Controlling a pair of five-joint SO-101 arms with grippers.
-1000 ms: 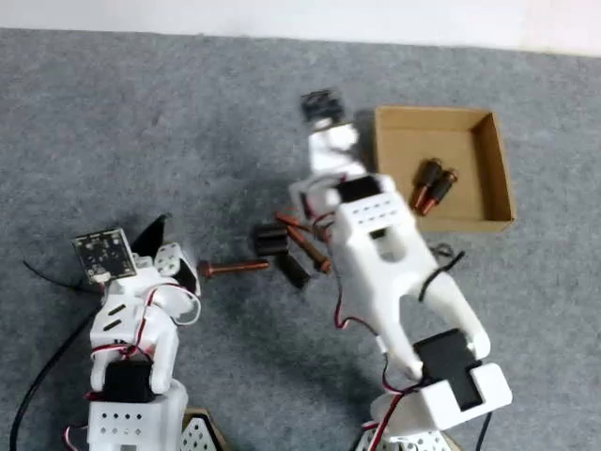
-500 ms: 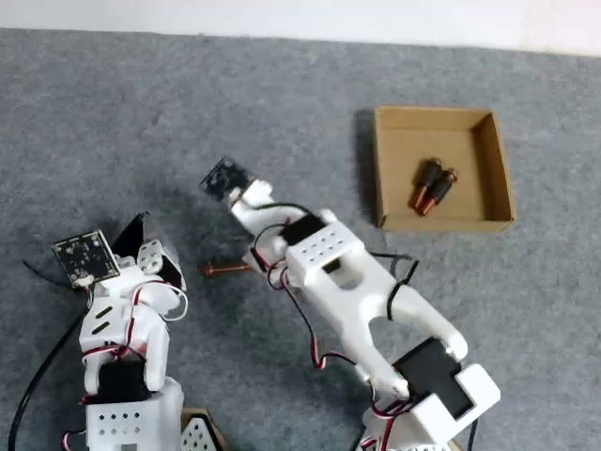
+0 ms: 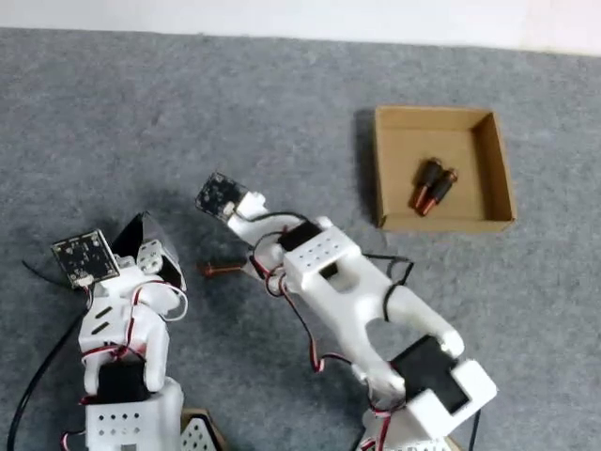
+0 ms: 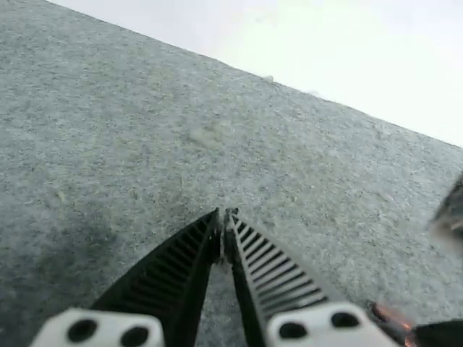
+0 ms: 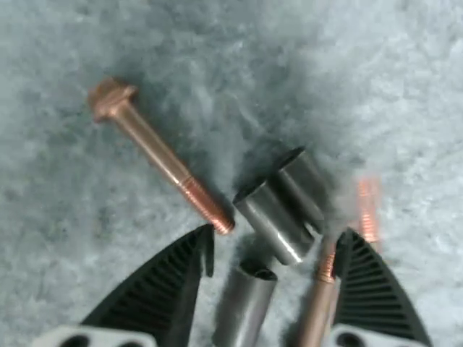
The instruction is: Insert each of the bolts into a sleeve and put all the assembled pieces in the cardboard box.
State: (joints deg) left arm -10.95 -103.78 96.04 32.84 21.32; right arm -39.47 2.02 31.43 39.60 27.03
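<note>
I have my right pincer (image 5: 275, 235) spread wide above the bolts (image 5: 155, 155) and sleeves (image 5: 278, 210) near the middle of the bench (image 3: 94, 113). My left pincer (image 4: 221, 224) has its tips pressed together, holding nothing. Two assembled pieces (image 3: 432, 186) lie in the cardboard box (image 3: 493, 169), toward the far right corner.

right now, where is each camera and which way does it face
High view: fixed above, looking down at both arms, the cardboard box and a bolt.
Left wrist view: on the left arm, looking across felt past its shut fingers.
Right wrist view: on the right arm, looking down at sleeves between its open fingers.
High and right wrist views share the bolt.
</note>
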